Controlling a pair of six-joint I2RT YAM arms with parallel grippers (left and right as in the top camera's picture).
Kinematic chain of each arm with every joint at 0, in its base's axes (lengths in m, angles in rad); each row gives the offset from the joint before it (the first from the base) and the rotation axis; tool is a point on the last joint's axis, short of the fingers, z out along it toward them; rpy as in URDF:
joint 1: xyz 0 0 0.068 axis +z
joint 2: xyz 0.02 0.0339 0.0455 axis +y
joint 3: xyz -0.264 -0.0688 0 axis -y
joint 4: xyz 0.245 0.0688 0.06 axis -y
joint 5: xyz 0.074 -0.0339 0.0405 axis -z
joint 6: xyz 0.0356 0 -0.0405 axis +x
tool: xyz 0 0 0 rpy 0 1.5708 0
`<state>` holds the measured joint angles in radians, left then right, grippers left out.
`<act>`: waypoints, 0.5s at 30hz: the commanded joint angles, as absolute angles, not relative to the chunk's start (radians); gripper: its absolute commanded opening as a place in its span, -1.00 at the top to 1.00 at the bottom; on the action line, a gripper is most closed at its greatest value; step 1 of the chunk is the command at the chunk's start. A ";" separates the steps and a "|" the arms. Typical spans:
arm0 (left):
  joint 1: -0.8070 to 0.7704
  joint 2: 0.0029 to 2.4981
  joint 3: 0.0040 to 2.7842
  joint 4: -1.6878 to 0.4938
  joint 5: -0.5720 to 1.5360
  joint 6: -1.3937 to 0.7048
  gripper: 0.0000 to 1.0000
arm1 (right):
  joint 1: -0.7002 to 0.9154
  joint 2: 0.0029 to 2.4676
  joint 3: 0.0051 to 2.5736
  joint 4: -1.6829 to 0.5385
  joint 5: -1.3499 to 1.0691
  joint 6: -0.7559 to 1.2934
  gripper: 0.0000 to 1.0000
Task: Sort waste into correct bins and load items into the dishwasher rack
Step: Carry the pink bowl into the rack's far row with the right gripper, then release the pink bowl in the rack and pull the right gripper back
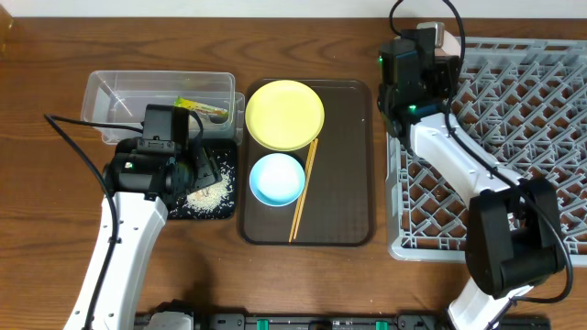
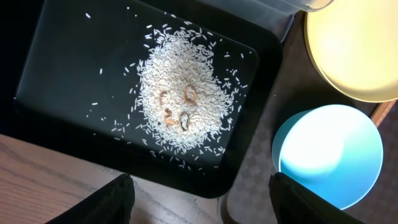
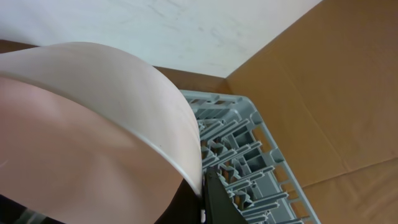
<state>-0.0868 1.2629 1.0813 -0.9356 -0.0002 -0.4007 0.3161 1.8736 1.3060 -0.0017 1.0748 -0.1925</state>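
Observation:
My right gripper [image 1: 420, 57] is shut on the rim of the white bowl [image 3: 93, 137] and holds it tilted over the far left corner of the grey dishwasher rack [image 1: 514, 119], which also shows in the right wrist view [image 3: 249, 155]. My left gripper [image 1: 188, 170] is open and empty above the black tray [image 2: 56, 74], which holds a heap of white rice grains [image 2: 183, 102]. The clear tub [image 1: 119, 96] holds the green-and-yellow wrapper [image 1: 202, 108]. The yellow plate [image 1: 284, 114], light blue bowl [image 1: 277, 179] and chopsticks [image 1: 304, 188] lie on the brown serving tray. The cup and white scrap are not in view.
The dark brown serving tray [image 1: 348, 183] lies between the bins and the rack. A few small brown bits [image 2: 177, 115] sit in the rice heap. Wooden table [image 1: 55, 37] surrounds everything. The left arm's cable runs along the table's left side.

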 commanded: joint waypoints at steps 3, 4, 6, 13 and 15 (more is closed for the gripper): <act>-0.083 1.261 1.090 -0.938 -0.009 -0.414 -0.44 | 0.282 1.884 1.305 0.012 1.106 -0.186 0.98; -0.083 1.261 1.090 -0.938 -0.009 -0.414 -0.44 | 0.279 1.884 1.305 0.010 1.094 -0.175 0.98; -0.083 1.261 1.090 -0.938 -0.009 -0.414 -0.44 | 0.278 1.884 1.305 0.009 1.091 -0.168 0.98; -0.083 1.261 1.090 -0.939 -0.009 -0.414 -0.44 | 0.273 1.886 1.305 0.008 1.091 -0.116 0.98; -0.083 1.261 1.090 -0.938 -0.009 -0.414 -0.44 | 0.273 1.893 1.305 0.008 1.084 -0.116 0.98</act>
